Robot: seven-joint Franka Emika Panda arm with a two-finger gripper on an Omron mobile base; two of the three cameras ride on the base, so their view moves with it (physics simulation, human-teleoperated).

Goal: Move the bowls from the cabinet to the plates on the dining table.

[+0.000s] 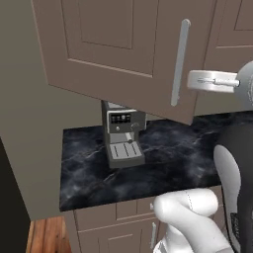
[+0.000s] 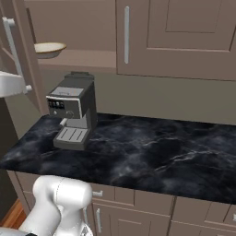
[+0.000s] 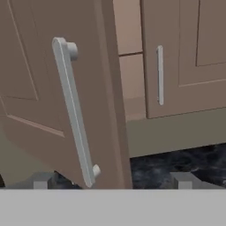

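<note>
Here, ref. landmark = coffee machine (image 2: 73, 115), standing upright on the black marble counter (image 2: 152, 152) near its left end.

1. Gripper (image 3: 112, 181): jaws spread wide, nothing btwn them. In hand view the two dark fingertips (image 3: 42, 180) stand well apart at the bottom, w/ the lower end of the door handle (image 3: 74, 112) just above and btwn them. No visible contact w/ the handle.

2. Cabinet (image 2: 175, 39): wall unit, above and behind the coffee machine. Left door (image 1: 113, 49) is swung open twd the robot; in left base view it hangs over the coffee machine and hides its top. Its long silver bar handle is upright, slightly tilted in hand view. Right door (image 3: 185, 57) is shut, handle (image 2: 126, 34) vertical.

3. Shelf (image 2: 78, 60): plain brown, exposed behind the open door, above the coffee machine.

4. Bowl (image 2: 48, 49): wide, shallow, cream inside, tan outside. Sits upright on the shelf, above and slightly left of the coffee machine in right base view, close to the open door's edge. One bowl visible; rest of the shelf interior partly hidden by the door.

5. Arm: white wrist section (image 1: 213, 81) is level w/ the open door's handle, to the right of it in left base view, well above the coffee machine.

6. Counter: glossy black, white veins. Coffee machine is the sole item seen on it.

7. Drawers (image 2: 138, 196): lower units below the counter, under the coffee machine, short handles, all shut.
</note>
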